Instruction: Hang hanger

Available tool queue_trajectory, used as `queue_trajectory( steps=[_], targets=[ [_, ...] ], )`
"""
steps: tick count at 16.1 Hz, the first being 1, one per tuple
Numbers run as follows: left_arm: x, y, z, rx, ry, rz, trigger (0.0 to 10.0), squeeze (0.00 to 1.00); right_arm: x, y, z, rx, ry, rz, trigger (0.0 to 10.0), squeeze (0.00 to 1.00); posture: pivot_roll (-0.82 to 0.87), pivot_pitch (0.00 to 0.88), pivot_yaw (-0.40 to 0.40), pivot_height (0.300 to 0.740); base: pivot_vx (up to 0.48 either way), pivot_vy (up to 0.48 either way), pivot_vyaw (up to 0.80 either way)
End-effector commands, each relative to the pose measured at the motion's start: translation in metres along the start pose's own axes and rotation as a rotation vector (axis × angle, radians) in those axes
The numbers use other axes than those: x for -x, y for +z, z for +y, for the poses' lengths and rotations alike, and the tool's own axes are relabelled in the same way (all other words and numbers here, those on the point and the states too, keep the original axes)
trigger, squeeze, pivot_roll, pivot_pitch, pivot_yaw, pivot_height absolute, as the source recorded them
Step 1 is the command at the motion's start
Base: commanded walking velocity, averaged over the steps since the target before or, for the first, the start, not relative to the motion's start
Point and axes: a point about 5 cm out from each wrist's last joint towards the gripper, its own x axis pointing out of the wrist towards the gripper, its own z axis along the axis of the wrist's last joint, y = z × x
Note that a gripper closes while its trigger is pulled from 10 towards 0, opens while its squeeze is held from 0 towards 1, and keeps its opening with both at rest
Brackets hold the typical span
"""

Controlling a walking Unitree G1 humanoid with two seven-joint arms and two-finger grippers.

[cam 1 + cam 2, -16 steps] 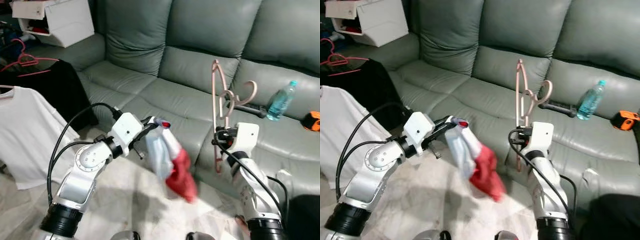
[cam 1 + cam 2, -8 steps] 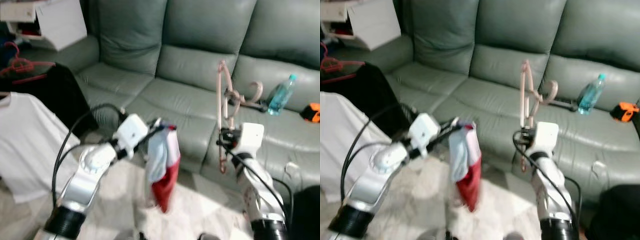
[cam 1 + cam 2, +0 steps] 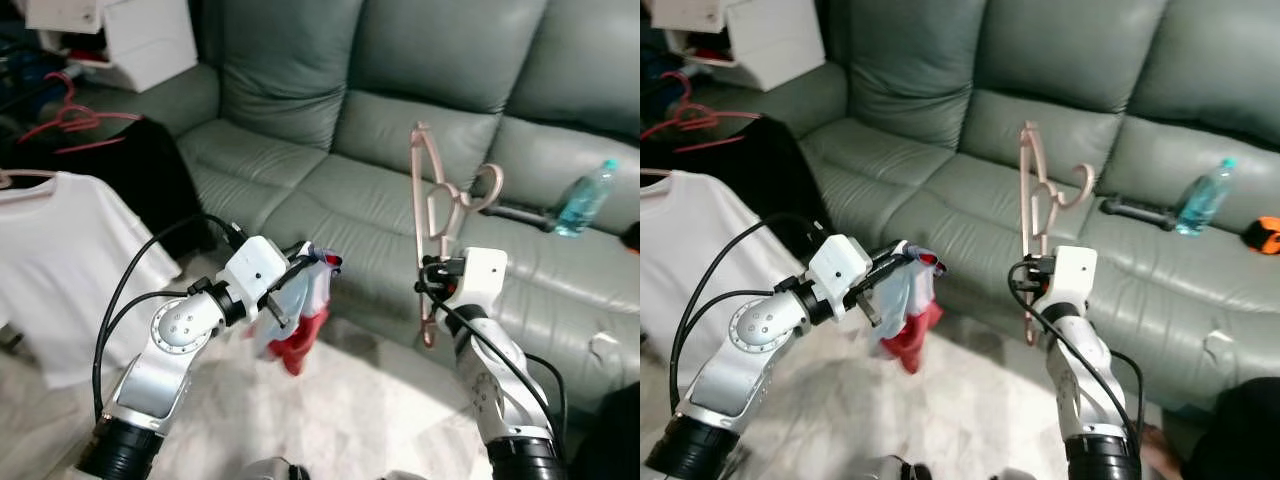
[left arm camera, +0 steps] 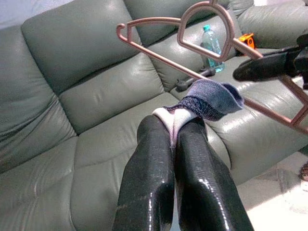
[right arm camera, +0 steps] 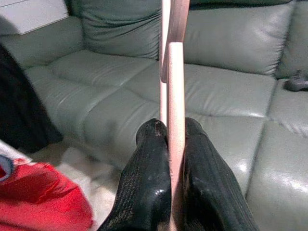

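My right gripper [image 3: 428, 276] is shut on the lower bar of a pink plastic hanger [image 3: 432, 200], which stands upright with its hook turned toward the sofa back. In the right wrist view the hanger [image 5: 175, 72] rises between the black fingers [image 5: 149, 163]. To its left my left gripper [image 3: 318, 262] is shut on a blue, white and red garment [image 3: 288, 322] that dangles below it over the floor. The left wrist view shows the garment's bunched edge [image 4: 207, 98] pinched at the fingertips [image 4: 159, 139], the hanger [image 4: 202, 29] just beyond.
A grey-green leather sofa [image 3: 330, 150] fills the background, with a water bottle [image 3: 580, 198] and a black object [image 3: 515, 213] on its seat. At the left hang a white T-shirt [image 3: 50, 250] and a black garment [image 3: 135, 170], with red hangers [image 3: 70, 115] above.
The garment has swung from out toward the right back under my left gripper. The right gripper still holds the hanger upright. The camera has shifted a little.
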Motion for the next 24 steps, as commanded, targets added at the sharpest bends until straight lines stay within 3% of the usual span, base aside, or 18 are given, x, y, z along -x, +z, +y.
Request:
queue_trajectory(
  steps=[1, 7, 11, 12, 19, 22, 24],
  targets=[
    [-0.004, 0.01, 0.002, -0.035, -0.003, -0.038, 10.0, 0.0, 0.001, 0.003, -0.005, 0.008, -0.013, -0.016, 10.0, 0.0, -0.01, 0.056, 0.049, 0.74, 0.0, 0.0, 0.0],
    [-0.006, 0.012, 0.005, -0.035, 0.009, -0.045, 10.0, 0.0, 0.001, 0.003, -0.004, 0.008, -0.009, -0.014, 10.0, 0.0, -0.01, 0.06, 0.05, 0.74, 0.0, 0.0, 0.0],
    [-0.007, 0.011, 0.005, -0.031, 0.007, -0.04, 10.0, 0.0, 0.001, 0.002, -0.002, 0.007, -0.006, -0.014, 10.0, 0.0, -0.01, 0.064, 0.053, 0.74, 0.0, 0.474, 0.0],
    [-0.006, 0.013, 0.004, -0.062, 0.006, -0.053, 10.0, 0.0, 0.001, 0.002, -0.002, 0.007, -0.006, -0.014, 10.0, 0.0, -0.01, 0.064, 0.054, 0.74, 0.0, 0.0, 0.0],
    [-0.005, 0.012, -0.001, -0.059, -0.001, -0.053, 10.0, 0.0, -0.001, 0.002, -0.002, 0.012, 0.002, -0.011, 10.0, 0.0, -0.01, 0.065, 0.049, 0.74, 0.0, 0.0, 0.0],
    [-0.003, 0.008, 0.011, -0.176, -0.054, -0.025, 10.0, 0.0, -0.002, 0.0, -0.006, 0.085, 0.091, 0.041, 10.0, 0.0, 0.0, 0.068, 0.043, 0.74, 0.0, 0.0, 0.0],
    [-0.004, 0.008, 0.018, -0.277, -0.212, -0.004, 10.0, 0.0, -0.004, 0.003, -0.015, 0.171, 0.171, 0.093, 10.0, 0.0, 0.0, 0.068, 0.04, 0.74, 0.0, 0.0, 0.0]
  ],
)
